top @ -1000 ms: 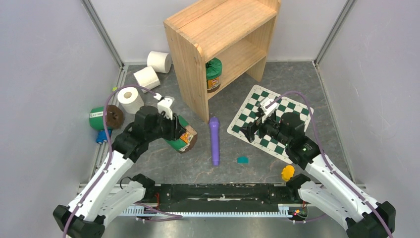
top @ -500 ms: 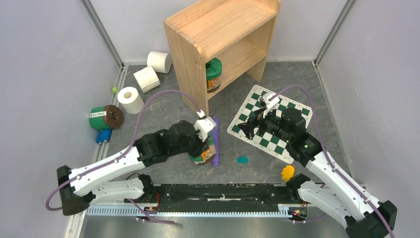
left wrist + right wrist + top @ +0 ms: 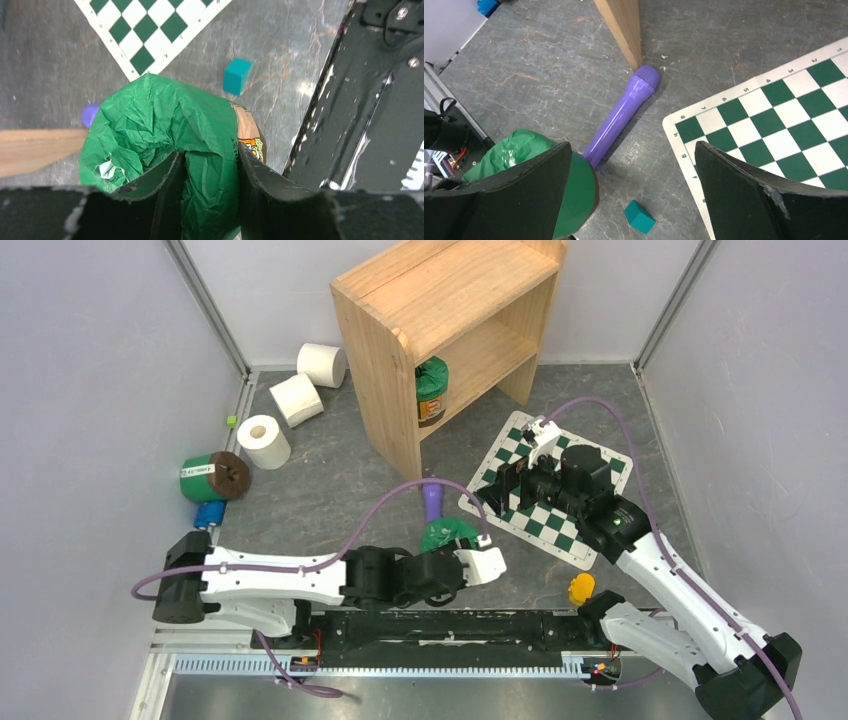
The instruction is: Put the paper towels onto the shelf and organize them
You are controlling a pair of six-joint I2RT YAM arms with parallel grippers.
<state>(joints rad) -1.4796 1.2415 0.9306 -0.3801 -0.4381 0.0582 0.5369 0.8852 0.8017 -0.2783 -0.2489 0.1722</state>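
The three paper towels point(image 3: 296, 398) sit on the desk point(image 3: 330, 490) left of the shelf point(image 3: 440, 300), none on its tiers. The left claw point(image 3: 210, 152) is clamped on a crumpled green canister point(image 3: 165, 120) near the desk's front edge. The right claw point(image 3: 632, 150) hangs with its fingers wide apart by the checkered board point(image 3: 520, 435).

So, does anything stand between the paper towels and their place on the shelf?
Yes: the solid side panel of the shelf faces the paper towels, and a green canister stands on its lower tier.
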